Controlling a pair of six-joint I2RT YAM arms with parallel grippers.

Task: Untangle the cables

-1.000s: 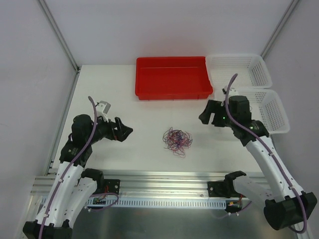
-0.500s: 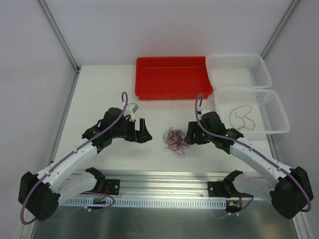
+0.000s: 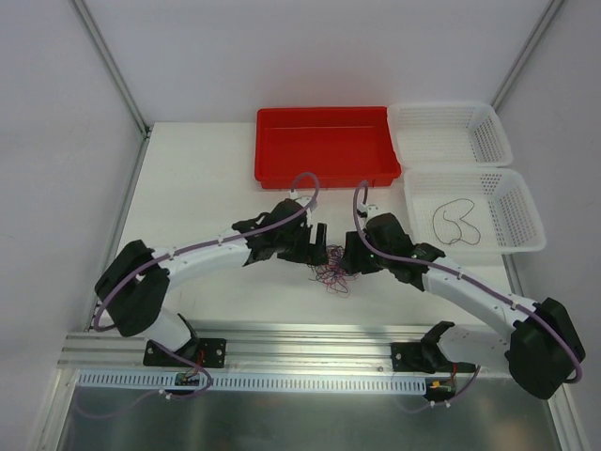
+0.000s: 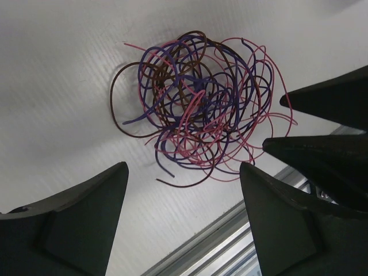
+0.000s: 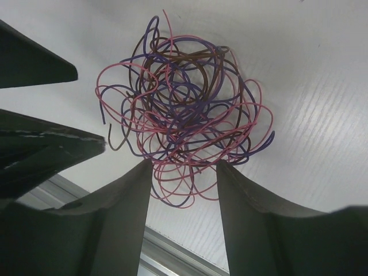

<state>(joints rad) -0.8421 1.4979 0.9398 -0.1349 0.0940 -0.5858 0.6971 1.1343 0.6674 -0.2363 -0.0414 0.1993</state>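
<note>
Both arms have swung in from the frame's sides onto the cables (image 3: 331,272) mid-frame on the counter (image 3: 197,178); left jaws gape, right jaws narrower, both empty; a two-sided grab looks imminent.

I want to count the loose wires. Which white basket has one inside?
The nearer white basket, with a dark curly wire; the farther basket shows none.
</note>
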